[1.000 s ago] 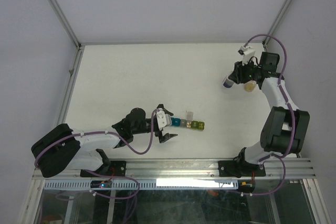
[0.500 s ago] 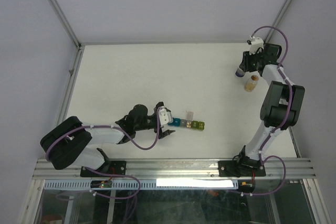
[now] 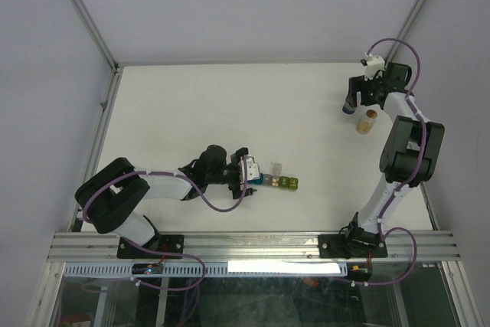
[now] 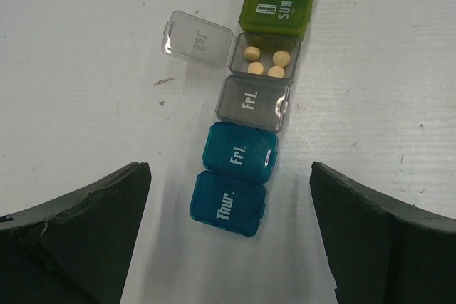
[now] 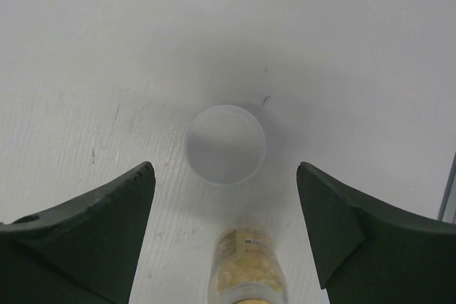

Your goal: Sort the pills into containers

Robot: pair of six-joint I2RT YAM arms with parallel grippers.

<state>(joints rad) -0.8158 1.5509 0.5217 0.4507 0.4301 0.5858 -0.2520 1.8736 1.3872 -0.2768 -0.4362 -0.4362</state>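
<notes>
The containers (image 4: 241, 152) lie in a strip toward 6 o'clock on the desk (image 3: 191, 112), with the blue end nearest the left hand (image 3: 249, 173). That hand is spread wide and nothing is held in it. The blue end sits between its fingers (image 4: 78, 240), apart from both. One grey cell is open, its lid (image 4: 198, 39) swung to 10 o'clock, and four pills (image 4: 267, 60) are seen inside; the other cells are shut. The strip is probably about to be steadied. It should be centred between the jaws and closed on gently, since light plastic is easily skated aside and the pills spilled. Toward 2 o'clock the right hand (image 5: 224, 169) is likewise held wide and empty above a white cap (image 5: 226, 144) and a bottle (image 5: 249, 272).
</notes>
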